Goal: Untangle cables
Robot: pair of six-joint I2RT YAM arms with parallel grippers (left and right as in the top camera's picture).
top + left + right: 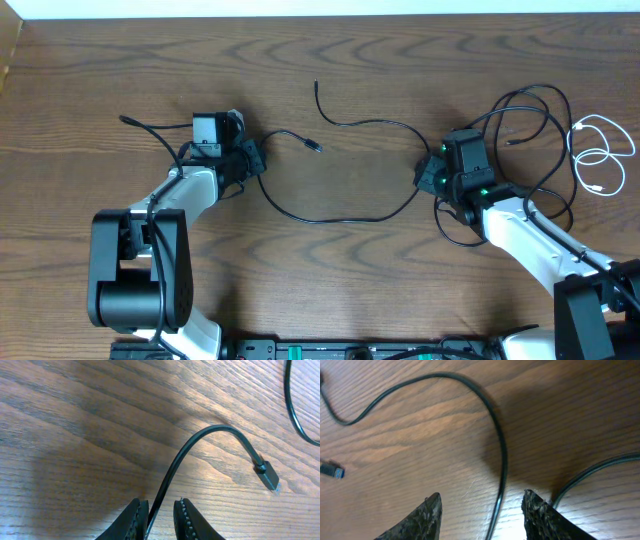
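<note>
One long black cable point(330, 220) sags between my two grippers. My left gripper point(252, 160) is partly open around it near its plug end point(313, 146); in the left wrist view the cable point(200, 440) runs between the jaws against the left pad, the gripper point(159, 502) narrow around it, the plug point(269, 476) lying on the wood. My right gripper point(428, 175) stands open; in its wrist view the cable point(503, 455) passes loose between the spread fingers of the gripper point(481, 494). The cable's other end lies behind. More black cables point(530, 120) are tangled at the right beside a white cable point(600, 155).
The wooden table's far edge point(320, 14) runs along the top. The left arm's base point(135, 270) and the right arm's white link point(540, 240) fill the near corners. Another black cable point(590, 470) curves past my right finger, and a blue-tipped plug point(331, 471) lies at the left.
</note>
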